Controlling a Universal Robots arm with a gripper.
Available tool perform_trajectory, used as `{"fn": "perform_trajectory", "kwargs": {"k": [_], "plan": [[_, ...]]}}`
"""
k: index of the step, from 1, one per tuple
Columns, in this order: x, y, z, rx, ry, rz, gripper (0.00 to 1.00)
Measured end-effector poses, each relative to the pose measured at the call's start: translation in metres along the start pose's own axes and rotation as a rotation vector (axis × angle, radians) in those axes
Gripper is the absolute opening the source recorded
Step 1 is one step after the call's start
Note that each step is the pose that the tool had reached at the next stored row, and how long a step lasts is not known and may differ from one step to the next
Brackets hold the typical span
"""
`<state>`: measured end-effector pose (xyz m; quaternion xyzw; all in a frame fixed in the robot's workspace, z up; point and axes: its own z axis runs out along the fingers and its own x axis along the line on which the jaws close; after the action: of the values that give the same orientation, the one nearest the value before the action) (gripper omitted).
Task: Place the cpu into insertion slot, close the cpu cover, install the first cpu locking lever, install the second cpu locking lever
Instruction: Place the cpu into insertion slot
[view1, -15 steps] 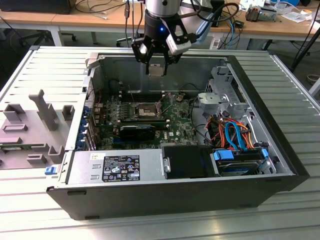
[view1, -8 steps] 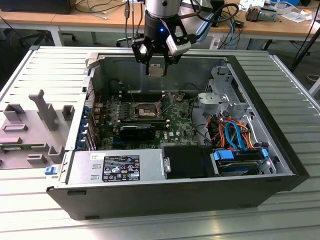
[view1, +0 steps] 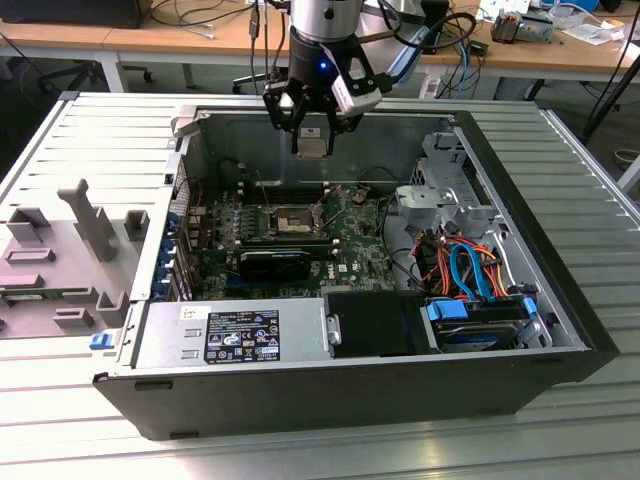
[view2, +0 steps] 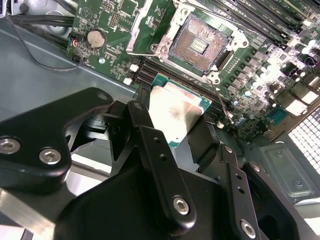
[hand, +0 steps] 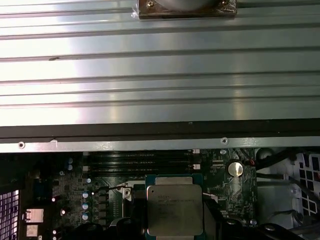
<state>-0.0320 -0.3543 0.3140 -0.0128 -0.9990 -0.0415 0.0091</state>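
In the exterior view you find the gripper (view1: 314, 135) in the upper middle of the frame, above the open computer case (view1: 350, 390). The case lies on its side on the ribbed metal worktop (view1: 90, 130). Its jaws are clamped on the cpu (view1: 314, 146), which is held well clear of the green board with its grey face toward the camera. The insertion slot (view1: 293, 220) sits near the centre of the frame, below the gripper and a little toward the exterior view's left, with its dark centre bare. A grey plastic fixture (view1: 85, 215) lies on the worktop at the exterior view's left.

In the second wrist view you look past the black fingers (view2: 150, 145), which pinch the cpu (view2: 175, 112) by two opposite edges. Its silver top and green rim are in plain sight. Beyond it the insertion slot (view2: 200, 45) is open, with its contact field exposed, and the cpu is apart from it. The cpu cover (view2: 135, 35) stands raised just beside the slot, green board showing through its window. A coin battery (view2: 95, 38) sits near the cover.

In the first wrist view you see the cpu (hand: 175, 210) over the board, with the long memory slots (hand: 140, 162) beyond it. The coin battery (hand: 235, 168) lies near it, and the ribbed worktop (hand: 150, 75) lies past the case wall.
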Motion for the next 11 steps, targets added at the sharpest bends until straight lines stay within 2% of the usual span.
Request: {"fn": "perform_trajectory", "kwargs": {"k": [11], "plan": [[-0.0001,-0.0011,0.0034,0.0000,0.0000,0.000,0.54]]}}
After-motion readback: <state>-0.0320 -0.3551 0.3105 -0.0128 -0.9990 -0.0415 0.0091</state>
